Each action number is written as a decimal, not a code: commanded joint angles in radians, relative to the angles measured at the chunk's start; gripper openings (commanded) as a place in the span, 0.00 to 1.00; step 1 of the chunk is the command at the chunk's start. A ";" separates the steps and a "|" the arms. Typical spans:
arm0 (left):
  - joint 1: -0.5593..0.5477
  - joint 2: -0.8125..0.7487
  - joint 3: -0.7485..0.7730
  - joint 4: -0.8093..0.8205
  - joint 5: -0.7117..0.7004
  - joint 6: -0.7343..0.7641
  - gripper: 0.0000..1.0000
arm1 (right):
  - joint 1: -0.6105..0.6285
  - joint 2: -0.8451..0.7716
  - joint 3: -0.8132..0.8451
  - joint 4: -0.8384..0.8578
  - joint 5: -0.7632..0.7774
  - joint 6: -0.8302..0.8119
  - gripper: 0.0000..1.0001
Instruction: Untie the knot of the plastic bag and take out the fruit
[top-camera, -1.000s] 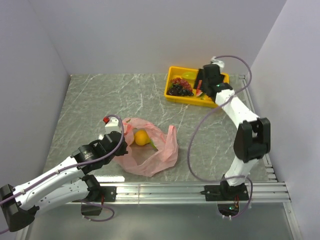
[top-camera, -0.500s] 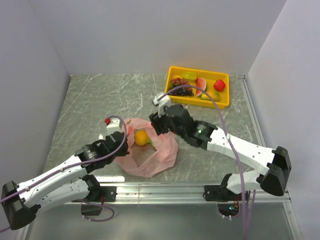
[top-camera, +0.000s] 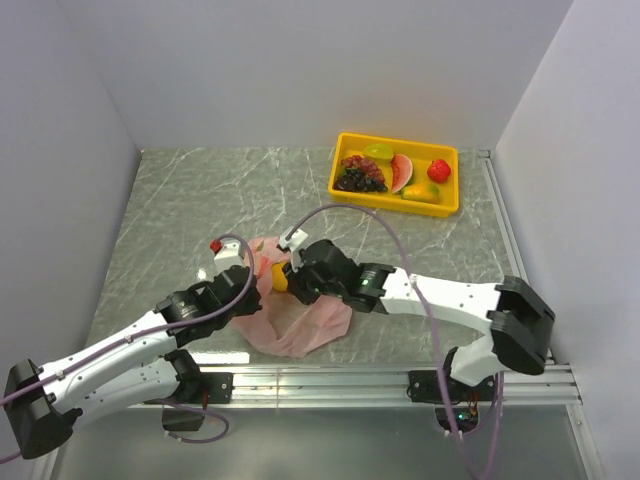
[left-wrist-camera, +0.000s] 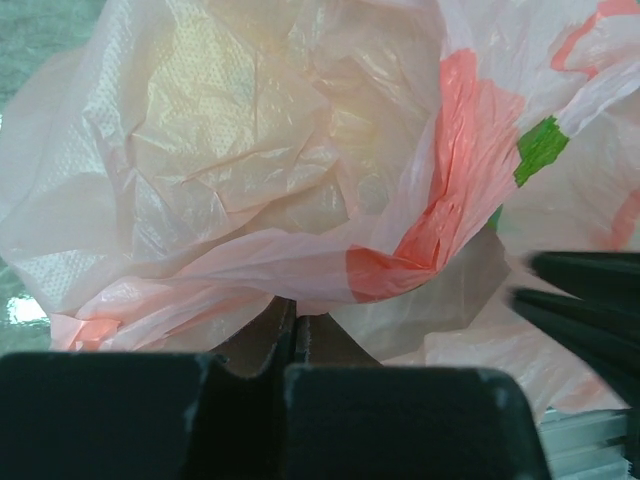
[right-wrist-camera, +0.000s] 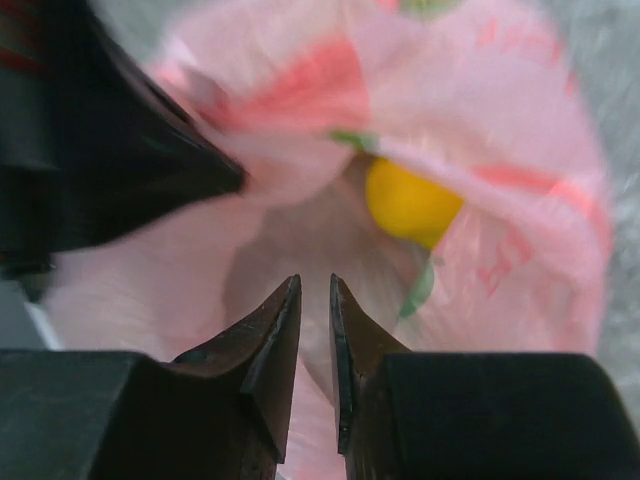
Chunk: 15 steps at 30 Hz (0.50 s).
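Top view: the plastic bag (top-camera: 305, 322) lies crumpled on the bench (top-camera: 190, 200), lower centre of the frame, just in front of the arm bases. The left gripper (top-camera: 247, 291) is at the bag's left edge and the right gripper (top-camera: 291, 277) reaches into its upper part. One yellow fruit (top-camera: 279, 281) shows between them, inside the bag. The yellow tray (top-camera: 345, 189) sits well apart at upper right and already carries several pieces, a red one (top-camera: 438, 170) among them. Left wrist view: the left gripper is clamped tight on a fold of the pink film, jaws together with only plastic between them, holding the bag's wall up. The dark fingers of the other arm enter at the right edge. Right wrist view (blurred): the right gripper's jaws stand a narrow slit apart with nothing between them, pointed down into the bag's open mouth. The yellow fruit lies just beyond the tips, upper right of the frame, not touched. No knot can be found in any view. Judgement: untying is done and unloading is partly done. At least this one fruit is left; whether more are hidden under the film, I cannot tell.
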 joint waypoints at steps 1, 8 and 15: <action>0.004 -0.018 -0.024 0.054 0.037 -0.024 0.01 | 0.002 0.052 -0.019 -0.019 0.091 0.051 0.25; 0.004 0.008 -0.067 0.127 0.121 -0.018 0.00 | -0.047 -0.003 -0.138 -0.071 0.391 0.162 0.36; 0.002 0.064 -0.077 0.209 0.195 0.013 0.00 | -0.170 0.000 -0.235 -0.045 0.405 0.289 0.35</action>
